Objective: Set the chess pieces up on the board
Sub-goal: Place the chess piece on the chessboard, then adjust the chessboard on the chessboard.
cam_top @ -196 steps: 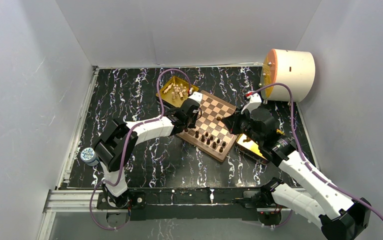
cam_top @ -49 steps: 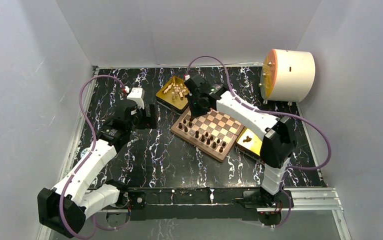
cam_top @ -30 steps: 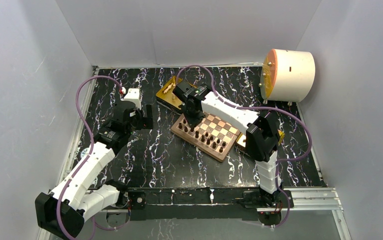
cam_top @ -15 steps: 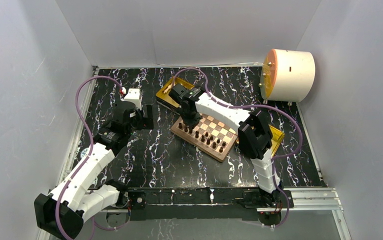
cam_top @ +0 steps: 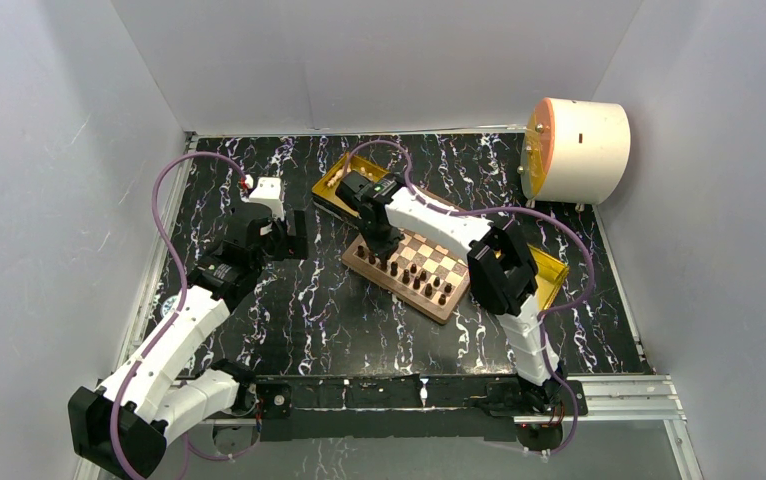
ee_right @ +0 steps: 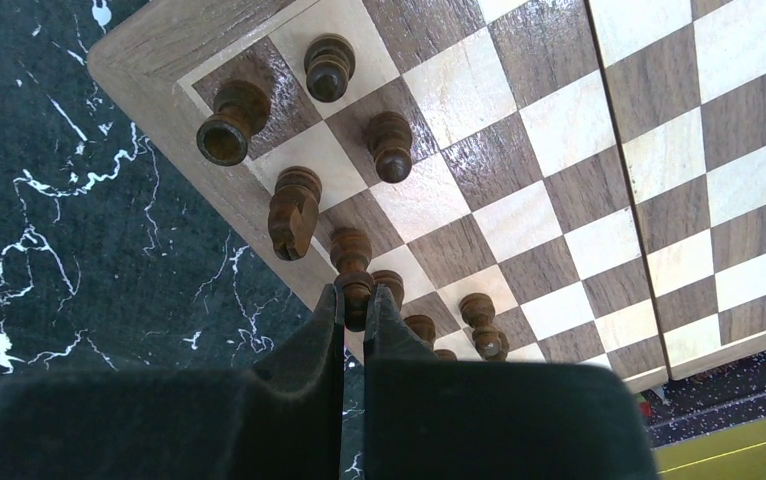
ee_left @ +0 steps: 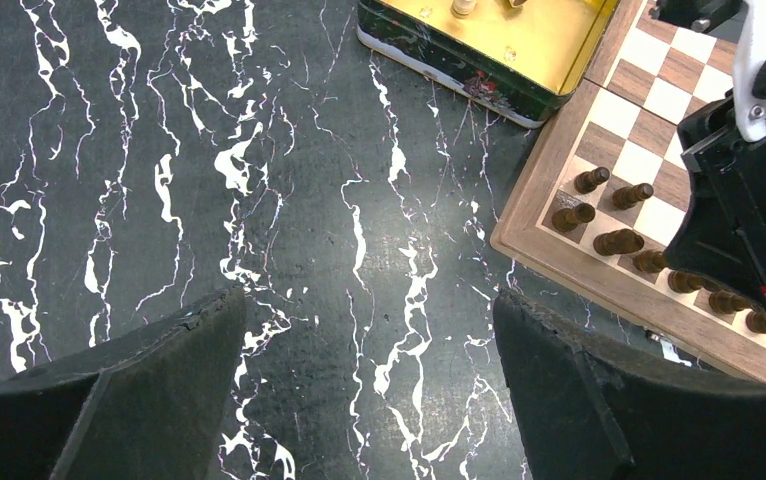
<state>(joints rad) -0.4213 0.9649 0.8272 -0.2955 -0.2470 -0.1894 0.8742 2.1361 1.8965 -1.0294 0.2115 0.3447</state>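
right tool point(ee_right: 353, 296) clamped on dark piece point(ee_right: 349, 250), knight point(ee_right: 294, 212) and pawn point(ee_right: 390, 283) crowding

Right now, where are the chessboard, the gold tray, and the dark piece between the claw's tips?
board point(ee_right: 559, 200): right wrist view, on a bare square near its middle.
gold tray point(ee_left: 534, 45): left wrist view, on its bare shiny floor.
dark piece point(ee_right: 352, 262): right wrist view, on its upper part.
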